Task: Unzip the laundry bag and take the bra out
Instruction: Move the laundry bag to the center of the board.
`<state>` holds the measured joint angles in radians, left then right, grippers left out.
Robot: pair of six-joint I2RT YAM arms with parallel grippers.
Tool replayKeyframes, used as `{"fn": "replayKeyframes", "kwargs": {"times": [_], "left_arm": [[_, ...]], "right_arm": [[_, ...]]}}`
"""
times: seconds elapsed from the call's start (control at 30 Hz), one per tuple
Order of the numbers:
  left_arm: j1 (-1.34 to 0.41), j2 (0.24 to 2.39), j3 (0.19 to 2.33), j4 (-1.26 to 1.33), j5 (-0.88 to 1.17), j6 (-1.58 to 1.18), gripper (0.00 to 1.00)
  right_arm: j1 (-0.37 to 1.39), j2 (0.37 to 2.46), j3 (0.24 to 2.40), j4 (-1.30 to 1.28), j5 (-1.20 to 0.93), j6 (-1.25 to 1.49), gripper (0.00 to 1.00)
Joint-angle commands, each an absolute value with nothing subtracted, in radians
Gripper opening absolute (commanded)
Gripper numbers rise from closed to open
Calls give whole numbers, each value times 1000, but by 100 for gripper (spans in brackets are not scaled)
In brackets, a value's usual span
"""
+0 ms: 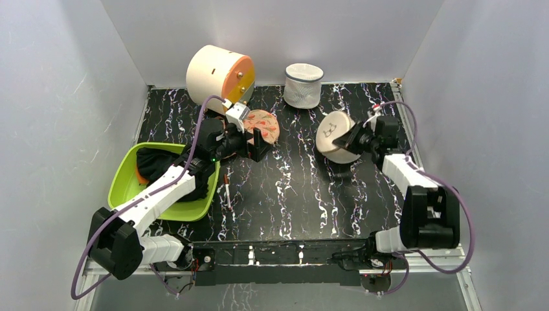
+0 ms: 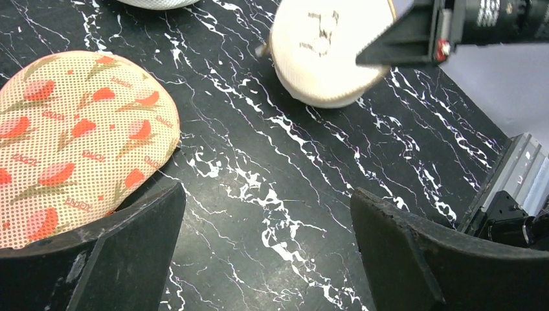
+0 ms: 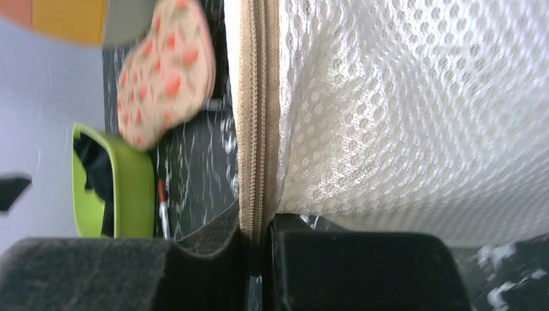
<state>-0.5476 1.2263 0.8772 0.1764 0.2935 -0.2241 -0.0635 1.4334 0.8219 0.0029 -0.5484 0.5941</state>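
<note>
Where the top view showed it, the laundry bag (image 1: 333, 133) stood on edge at the right of the counter (image 1: 291, 194), held by the right gripper (image 1: 357, 138); the left gripper (image 1: 254, 144) was well apart. Left wrist: fingers (image 2: 129, 246) wide, empty. Right wrist: fingers closed on the tan zip trim (image 3: 257, 97), which ran straight away from them. No bra showed.

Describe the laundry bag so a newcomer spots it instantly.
On the right half of the black marbled table, the right gripper pinches it. The laundry bag is a round cream mesh dome with tan zip trim. Its black line drawing sets it apart from the taller white cylinder bag behind and the flowered pouch.
</note>
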Motion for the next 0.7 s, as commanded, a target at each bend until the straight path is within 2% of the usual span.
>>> {"fn": "replayKeyframes", "kwargs": {"times": [0.0, 0.23, 0.37, 0.47, 0.5, 0.6, 0.67], "left_arm": [[-552, 1232, 918, 175, 290, -213, 98], [-552, 1224, 913, 166, 260, -189, 98], [-552, 1239, 911, 170, 259, -191, 98], [-552, 1262, 916, 164, 270, -199, 99], [-553, 1269, 922, 157, 271, -199, 98], [-559, 1295, 934, 138, 272, -197, 98], [-565, 1307, 942, 127, 276, -198, 98]], "right_arm": [[56, 1288, 728, -55, -659, 519, 1], [318, 1188, 752, -114, -735, 447, 2], [331, 1234, 755, -92, -829, 444, 6], [327, 1334, 817, -204, -848, 398, 7], [327, 1368, 852, -273, -823, 372, 8], [307, 1424, 947, -483, -483, 354, 14], [278, 1417, 980, -574, -215, 391, 25]]}}
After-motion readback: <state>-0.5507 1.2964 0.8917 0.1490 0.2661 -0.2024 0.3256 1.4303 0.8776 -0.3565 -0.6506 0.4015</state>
